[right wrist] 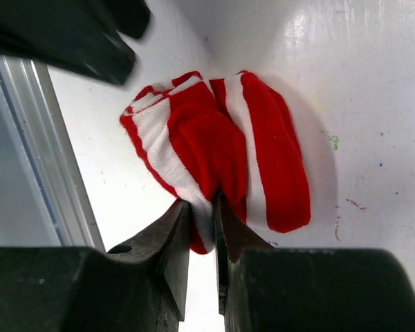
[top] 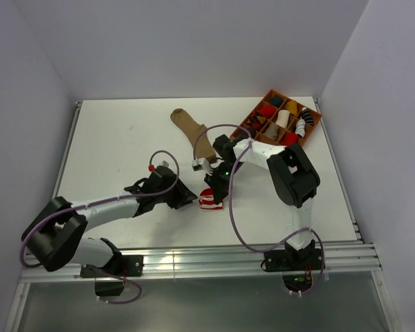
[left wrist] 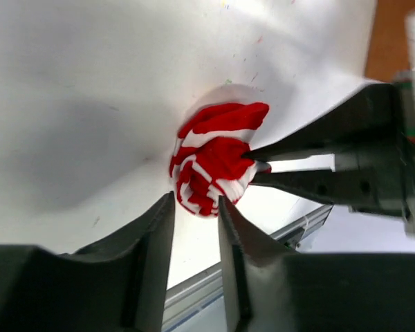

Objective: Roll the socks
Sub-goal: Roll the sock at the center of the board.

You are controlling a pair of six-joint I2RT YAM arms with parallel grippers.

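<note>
striped sock (right wrist: 214, 155) bunched on bench (top: 111, 138) between the arms; right jaws clenched on one fold; left jaws released, bundle end just at their tips, long axis running roughly into that gap; tan sock (top: 194, 131) flat, well apart behind.

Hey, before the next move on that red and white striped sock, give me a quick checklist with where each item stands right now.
1. Hold by the right gripper on the striped sock: ok, fabric is pinched between its fingers.
2. Hold by the left gripper: not ok, jaws apart, tips only at the sock's edge.
3. Roll finished: cannot tell, the sock is bunched with folds showing.
4. Is the tan sock out of the way: ok, it lies flat and apart.
5. Is the tray apart from both grippers: ok.
</note>
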